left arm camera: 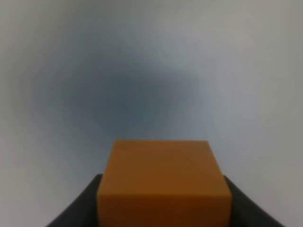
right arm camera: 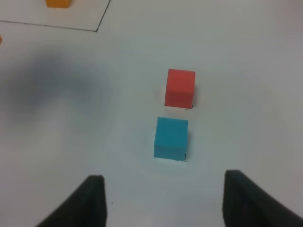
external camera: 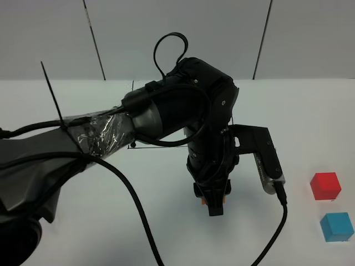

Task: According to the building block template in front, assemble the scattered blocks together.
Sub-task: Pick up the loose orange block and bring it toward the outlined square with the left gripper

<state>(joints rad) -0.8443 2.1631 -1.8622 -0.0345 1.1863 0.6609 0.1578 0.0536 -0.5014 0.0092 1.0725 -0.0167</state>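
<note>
Far left of the high view: left arm (external camera: 100, 130), wrapped in film, reaches across to the centre. It hides most of the template (right arm camera: 57, 3). Only a stretch of its black frame line (right arm camera: 47, 26) and one orange cube show, in the upper left of the right wrist view.

Centre, high view: left gripper (external camera: 213, 206) points down, well above the worktop (external camera: 83, 221). It is clamped on the orange block (left arm camera: 161, 184), which fills the gap between the dark fingers (left arm camera: 75, 208). The block is clear of the worktop.

Lower right, high view: red block (external camera: 325, 185) with the light blue block (external camera: 336, 226) just below it, near each other but not touching, both well apart from the orange one.

Right wrist view: right gripper (right arm camera: 164, 178) has its jaws apart and holds nothing. It hangs off to the side of the blue and red blocks.

Risks, as judged:
- Letting go above the surface could make the orange block bounce or turn, spoiling its alignment.
- With the template hidden behind the arm, the L could come out mirrored.
- Red and blue sit close, so a finger coming down for one may shove the other.
- A cable (external camera: 274, 233) trails from the left wrist away from that pair, but a swing could drag it across them.
- Both arms would meet mid-worktop, so a clash is possible.
</note>
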